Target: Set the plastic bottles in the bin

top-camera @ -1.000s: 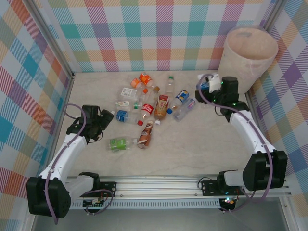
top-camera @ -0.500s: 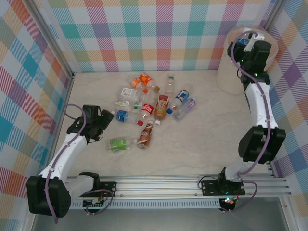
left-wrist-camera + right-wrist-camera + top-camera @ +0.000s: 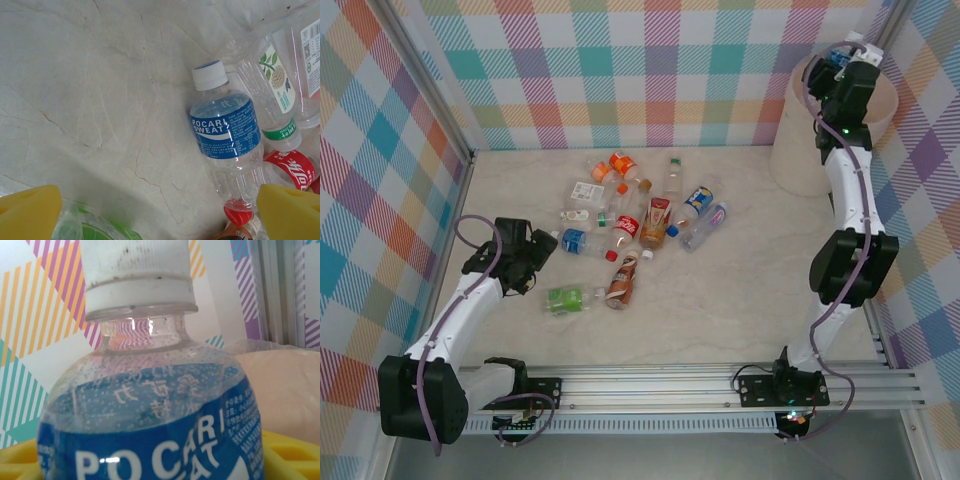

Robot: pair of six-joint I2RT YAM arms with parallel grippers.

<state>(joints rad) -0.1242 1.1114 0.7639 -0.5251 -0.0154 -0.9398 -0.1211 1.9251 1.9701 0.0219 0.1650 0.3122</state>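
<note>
My right gripper (image 3: 844, 55) is raised over the cream-white bin (image 3: 790, 150) at the back right, opening around a blue-labelled Pocari Sweat bottle (image 3: 150, 405) with a white cap. The bin's rim (image 3: 285, 390) lies just behind that bottle. Several plastic bottles (image 3: 630, 225) lie scattered in the middle of the table. My left gripper (image 3: 525, 262) hovers open at the left of the pile, its yellow fingers (image 3: 287, 212) on either side of bare table. A second blue-labelled bottle (image 3: 227, 135) lies ahead of it and a green-labelled bottle (image 3: 565, 298) lies beside it.
Checked walls close the table (image 3: 740, 300) on three sides, and a metal rail (image 3: 650, 385) runs along the near edge. The bin stands in the back right corner against the wall.
The right arm has swung up from the table near the pile to above the bin, carrying the blue-labelled bottle. The left arm has stayed almost still.
</note>
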